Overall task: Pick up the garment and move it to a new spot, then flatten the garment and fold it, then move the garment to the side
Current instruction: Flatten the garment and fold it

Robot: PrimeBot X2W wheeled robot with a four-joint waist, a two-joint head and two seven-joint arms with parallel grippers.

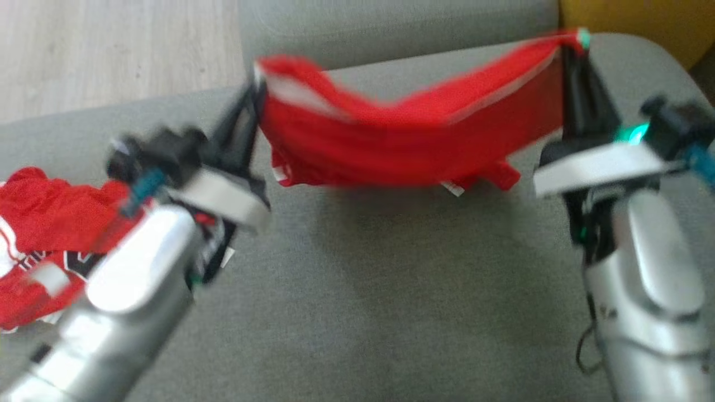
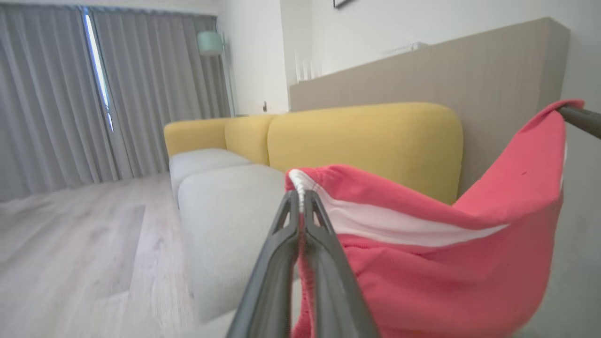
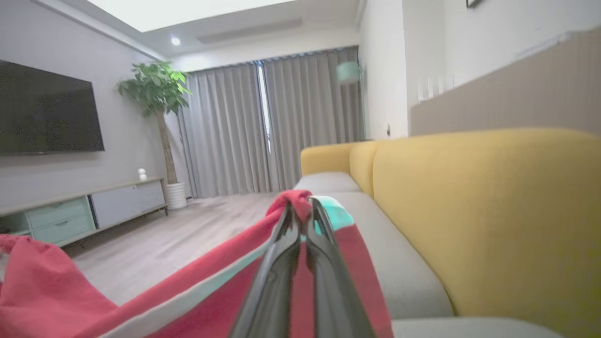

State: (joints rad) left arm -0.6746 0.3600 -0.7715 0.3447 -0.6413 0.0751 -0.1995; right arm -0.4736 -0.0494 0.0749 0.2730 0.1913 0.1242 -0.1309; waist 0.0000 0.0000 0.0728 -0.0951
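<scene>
A red garment (image 1: 402,139) with white trim hangs in the air above the grey sofa seat (image 1: 391,290), stretched between both grippers and sagging in the middle. My left gripper (image 1: 258,84) is shut on its left corner, where the white waistband shows at the fingertips (image 2: 300,192). My right gripper (image 1: 572,47) is shut on the garment's right corner; red cloth (image 3: 300,206) is pinched between its fingers. In the left wrist view the garment (image 2: 446,263) drapes to the right, up to the other gripper's finger (image 2: 580,119).
A second red garment (image 1: 39,245) with black and white print lies crumpled on the seat at the left. Wooden floor (image 1: 111,50) lies beyond the seat's far edge. A yellow sofa back (image 3: 493,211) stands on the right. A TV cabinet (image 3: 80,211) and a potted plant (image 3: 157,89) stand across the room.
</scene>
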